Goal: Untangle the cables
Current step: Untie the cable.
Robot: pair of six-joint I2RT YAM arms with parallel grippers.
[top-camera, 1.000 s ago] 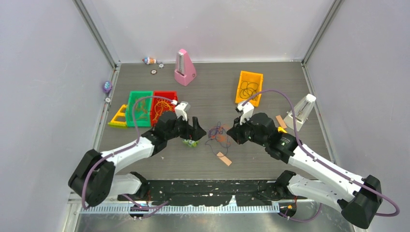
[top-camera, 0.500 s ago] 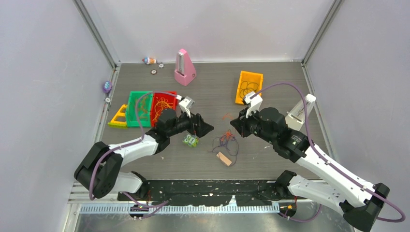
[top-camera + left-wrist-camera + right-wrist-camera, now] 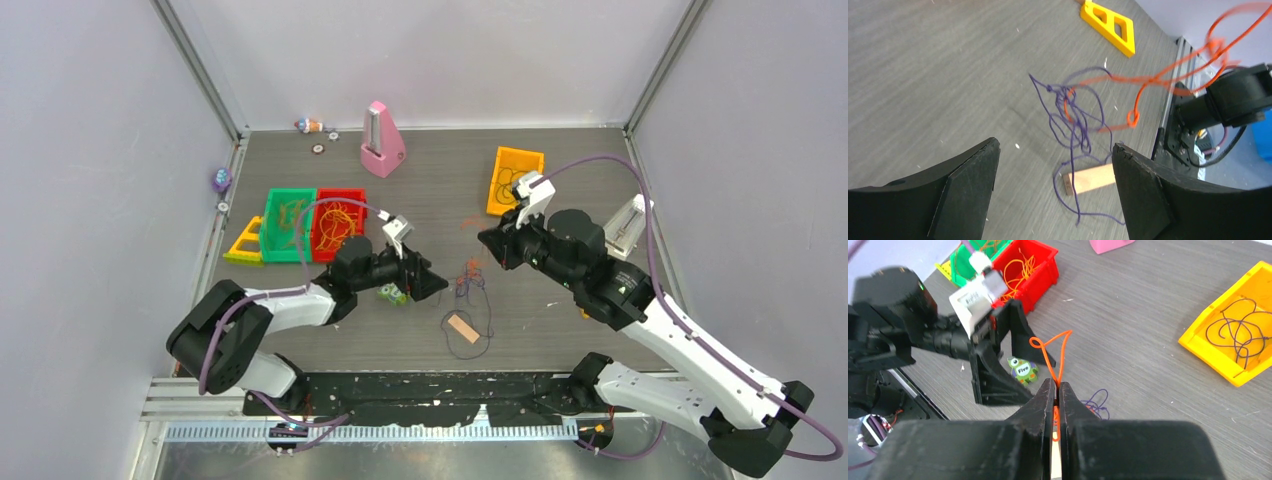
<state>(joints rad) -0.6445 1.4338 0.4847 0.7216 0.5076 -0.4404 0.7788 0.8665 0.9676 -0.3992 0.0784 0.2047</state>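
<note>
The cables hang over the middle of the table as a small purple tangle [image 3: 470, 292] with an orange strand [image 3: 1050, 356] rising out of it. My right gripper [image 3: 489, 243] hovers above and behind the tangle, shut on the orange strand [image 3: 1158, 80], which loops out past its tips [image 3: 1058, 385]. The purple strands [image 3: 1074, 117] hang with only their lower loop on the table and still cross the orange one. My left gripper [image 3: 432, 283] is low, just left of the tangle, open, with nothing between its fingers [image 3: 1055, 150].
A small wooden block [image 3: 462, 328] lies in the purple loop. A green big-eyed toy [image 3: 393, 293] sits under the left gripper. Red bin [image 3: 338, 222] and green bin [image 3: 287, 222] at left hold strands; an orange bin [image 3: 515, 178] holds dark ones. Pink metronome [image 3: 381, 140] behind.
The right gripper has risen and drawn back with the orange strand, stretching it out of the tangle. The left gripper has slid right toward the tangle, staying open.
</note>
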